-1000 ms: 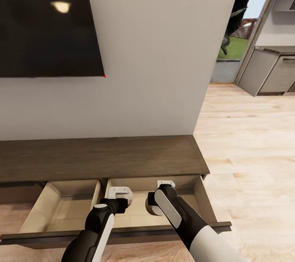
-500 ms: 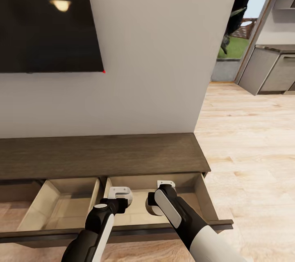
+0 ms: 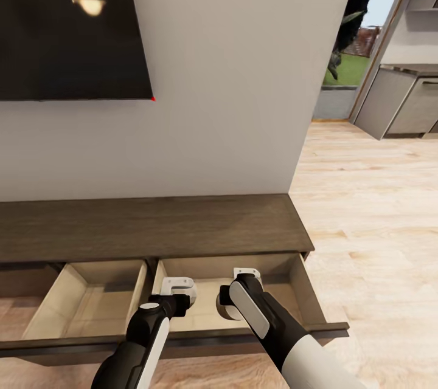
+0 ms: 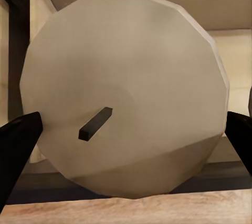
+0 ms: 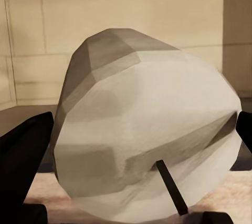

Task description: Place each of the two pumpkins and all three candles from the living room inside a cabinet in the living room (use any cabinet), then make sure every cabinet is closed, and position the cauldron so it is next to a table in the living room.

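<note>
Head view: both arms reached down over the open drawers of the cabinet (image 3: 152,225), a long dark-brown unit against the white wall (image 3: 231,73). Two drawers were pulled out side by side, pale beige inside: the left drawer (image 3: 91,298) and the right drawer (image 3: 292,279).

Left tool (image 3: 177,299) hung just right of the divider, over the left end of the right drawer. In the left wrist view its dark fingertips (image 4: 18,145) sat on either side of a pale round candle (image 4: 126,92) with a short dark wick (looked clamped, both tips touching the wax).

Right tool (image 3: 234,298) was over the right drawer. In the right wrist view its fingertips (image 5: 23,155) closed against a second candle (image 5: 147,124), seen wick-end on with the drawer's beige walls behind it.

A black TV (image 3: 73,24) hung on the wall above the cabinet. Light wood floor (image 3: 377,225) ran off to the robot's right toward grey kitchen units (image 3: 401,112).
</note>
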Controlling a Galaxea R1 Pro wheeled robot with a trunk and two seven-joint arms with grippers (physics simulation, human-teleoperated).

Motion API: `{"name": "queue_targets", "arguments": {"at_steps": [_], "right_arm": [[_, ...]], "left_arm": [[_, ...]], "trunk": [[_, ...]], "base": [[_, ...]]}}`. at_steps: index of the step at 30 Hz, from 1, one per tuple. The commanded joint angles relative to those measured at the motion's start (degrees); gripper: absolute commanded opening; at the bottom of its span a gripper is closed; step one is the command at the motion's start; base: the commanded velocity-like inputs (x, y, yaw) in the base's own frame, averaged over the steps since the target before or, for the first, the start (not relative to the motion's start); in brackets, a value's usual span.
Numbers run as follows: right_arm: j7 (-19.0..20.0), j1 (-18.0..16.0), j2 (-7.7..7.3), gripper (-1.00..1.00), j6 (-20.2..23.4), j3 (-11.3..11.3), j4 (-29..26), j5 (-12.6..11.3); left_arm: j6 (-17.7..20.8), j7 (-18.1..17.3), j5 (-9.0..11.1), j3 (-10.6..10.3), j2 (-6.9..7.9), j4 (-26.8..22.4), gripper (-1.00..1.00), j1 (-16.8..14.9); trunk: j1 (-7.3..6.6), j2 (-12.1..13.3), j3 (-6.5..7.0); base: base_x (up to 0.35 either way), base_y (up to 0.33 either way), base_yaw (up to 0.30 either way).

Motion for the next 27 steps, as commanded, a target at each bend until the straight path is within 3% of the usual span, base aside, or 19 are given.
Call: {"name": "queue_targets", "arguments": {"at_steps": [1,9,20,27], "right_arm": [[0.0,0.0,0.0,-1.0,0.0,0.0,0.0,0.0],[0.0,0.0,0.0,-1.0,-3.3,0.0,0.7,0.1],[-0.2,0.0,0.0,-1.0,-5.4,2.0,0.8,0.2],[-0.2,0.0,0.0,-1.0,-5.5,2.0,0.8,0.2]], "left_arm": [[0.0,0.0,0.0,0.0,0.0,0.0,-1.0,0.0],[0.0,0.0,0.0,-2.3,0.0,0.0,-1.0,0.0],[0.0,0.0,0.1,-2.6,0.0,0.0,-1.0,0.0],[0.0,0.0,0.1,-2.6,0.0,0.0,-1.0,0.0]], "trunk": [[0.22,-0.4,-0.18],[1.98,-3.6,-1.62],[4.4,-8.0,-3.59],[4.4,-8.0,-3.59]], "base": [[0.0,0.0,0.0],[0.0,0.0,0.0],[0.0,0.0,0.0],[0.0,0.0,0.0]]}}
